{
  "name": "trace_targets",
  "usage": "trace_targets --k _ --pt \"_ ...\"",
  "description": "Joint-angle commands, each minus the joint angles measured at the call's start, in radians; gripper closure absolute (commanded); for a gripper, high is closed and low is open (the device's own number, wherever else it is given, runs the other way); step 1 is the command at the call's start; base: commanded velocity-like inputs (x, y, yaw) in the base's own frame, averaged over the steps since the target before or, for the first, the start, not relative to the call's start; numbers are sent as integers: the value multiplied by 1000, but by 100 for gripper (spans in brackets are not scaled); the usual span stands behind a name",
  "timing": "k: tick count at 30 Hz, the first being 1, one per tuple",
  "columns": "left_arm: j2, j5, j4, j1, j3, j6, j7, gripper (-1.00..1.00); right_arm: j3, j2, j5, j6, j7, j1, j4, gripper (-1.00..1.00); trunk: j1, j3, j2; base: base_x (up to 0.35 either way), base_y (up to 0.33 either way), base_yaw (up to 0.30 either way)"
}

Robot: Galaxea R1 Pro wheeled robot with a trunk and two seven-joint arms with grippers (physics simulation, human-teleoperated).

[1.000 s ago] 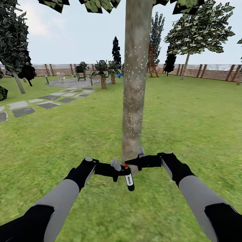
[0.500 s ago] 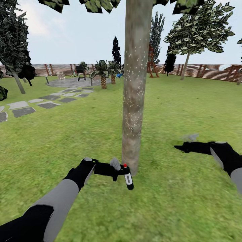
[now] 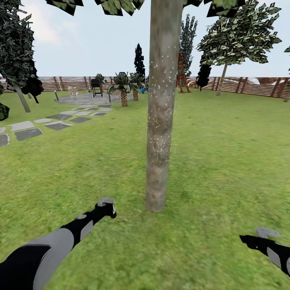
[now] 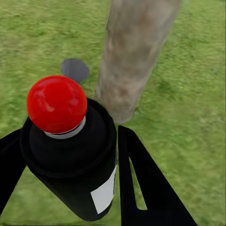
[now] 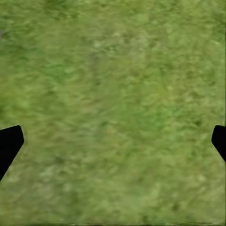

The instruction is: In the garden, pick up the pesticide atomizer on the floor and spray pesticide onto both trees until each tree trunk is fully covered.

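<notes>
At lower left of the head view, my left gripper (image 4: 101, 188) clamps the black, red-capped pesticide atomizer (image 4: 70, 150), now drawn back from the mottled grey-brown tree trunk (image 3: 160, 121) at centre. White pesticide specks (image 3: 159, 117) dot its upper bark; the base looks bare, so spraying from here may miss it. At lower right, my right gripper (image 5: 113, 141), spread open and empty over green grass (image 5: 117, 94), has swung away from the trunk.
</notes>
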Motion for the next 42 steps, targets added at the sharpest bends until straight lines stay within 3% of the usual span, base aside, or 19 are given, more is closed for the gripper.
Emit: trace_targets --k 1,3,10,23,33,42 --pt "15 24 9 9 1 -9 11 100 -1 37 -48 -5 -1 21 2 -100 0 0 0 0 0 0" --pt "18 29 11 11 0 -11 13 100 -1 52 -57 -8 -1 25 2 -100 0 0 0 -56 0 0" --pt "15 29 11 12 -2 -12 13 100 -1 70 -58 -7 -1 25 2 -100 0 0 0 -303 -64 -33" --pt "13 29 12 12 -2 -12 13 100 -1 104 -58 -7 0 25 2 -100 0 0 0 -232 -221 -282" --pt "13 29 12 12 -2 -12 13 100 -1 105 -58 -7 0 27 2 -100 0 3 0 -8 -312 -300" --pt "13 29 12 12 -2 -10 17 100 -1 118 -58 -8 -1 29 2 -100 0 6 0 211 -292 -300"
